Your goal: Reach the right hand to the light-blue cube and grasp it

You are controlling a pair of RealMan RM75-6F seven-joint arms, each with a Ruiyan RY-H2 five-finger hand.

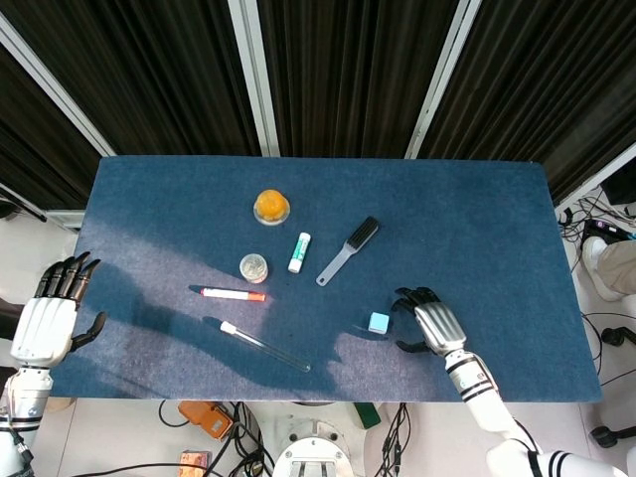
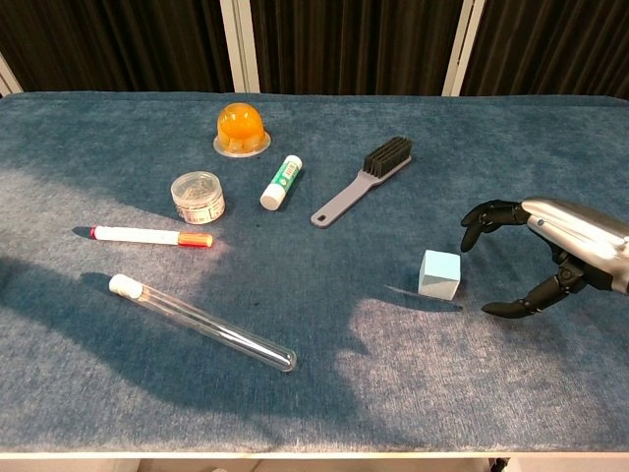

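The light-blue cube [image 1: 379, 322] [image 2: 439, 273] rests on the blue table [image 1: 477, 238] near the front, right of centre. My right hand [image 1: 427, 321] [image 2: 550, 251] hovers just to its right, open, with fingers curved above and the thumb low; a small gap separates the fingertips from the cube. My left hand [image 1: 48, 310] hangs open off the table's left edge, seen only in the head view.
A grey brush [image 1: 349, 249], a white glue stick [image 1: 299, 251], a small clear jar [image 1: 253, 267], an orange jelly cup [image 1: 270, 206], a red-capped marker [image 1: 232, 294] and a glass test tube [image 1: 263, 346] lie left of the cube.
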